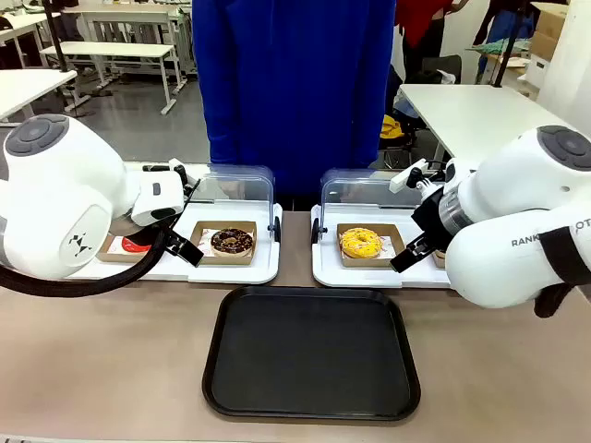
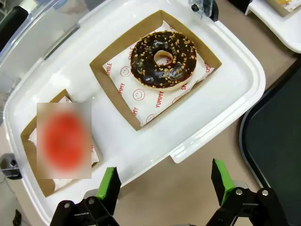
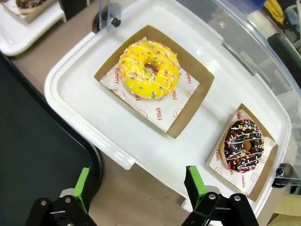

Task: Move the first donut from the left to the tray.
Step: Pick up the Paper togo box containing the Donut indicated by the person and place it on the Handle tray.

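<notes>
Hovering above the near rim of the left white tray (image 2: 211,108), the left claw (image 2: 164,182) stood wide open and empty. The red-iced donut (image 1: 135,245) sat in its brown dish (image 2: 33,157) there (beside the chocolate donut (image 2: 163,59)), apart from the black tray (image 1: 311,355). The right claw (image 3: 138,181) gaped open too.

White arms (image 1: 55,194), likely black cable (image 1: 55,288), green fingers (image 2: 110,181)
</notes>
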Motion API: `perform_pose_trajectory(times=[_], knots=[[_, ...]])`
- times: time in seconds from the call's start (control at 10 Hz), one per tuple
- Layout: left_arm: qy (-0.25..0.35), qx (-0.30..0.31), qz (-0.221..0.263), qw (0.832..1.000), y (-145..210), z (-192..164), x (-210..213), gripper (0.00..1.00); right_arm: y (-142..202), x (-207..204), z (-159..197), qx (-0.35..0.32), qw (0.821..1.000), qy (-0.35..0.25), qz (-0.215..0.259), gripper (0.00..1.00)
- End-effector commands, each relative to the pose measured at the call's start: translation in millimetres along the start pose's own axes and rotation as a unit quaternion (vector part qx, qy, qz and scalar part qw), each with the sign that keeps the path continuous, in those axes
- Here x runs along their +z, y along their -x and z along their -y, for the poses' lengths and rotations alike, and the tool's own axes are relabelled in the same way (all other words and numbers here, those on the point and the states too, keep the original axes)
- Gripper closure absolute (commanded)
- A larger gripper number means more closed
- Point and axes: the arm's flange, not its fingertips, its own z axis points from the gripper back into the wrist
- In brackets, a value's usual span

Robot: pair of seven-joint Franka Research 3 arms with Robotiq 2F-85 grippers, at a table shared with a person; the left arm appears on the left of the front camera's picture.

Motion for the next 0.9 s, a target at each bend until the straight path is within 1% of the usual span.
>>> perform_pose_trajectory(times=[0.0, 0.8], knots=[[0.000, 0.000, 0.000, 1.000, -0.1, 0.0, 0.1, 0.00, 0.0, 0.0, 0.0, 0.000, 1.000, 0.000, 0.000, 0.00], [0.000, 0.000, 0.000, 1.000, -0.1, 0.0, 0.1, 0.00, 0.0, 0.0, 0.0, 0.000, 1.000, 0.000, 0.000, 0.00]])
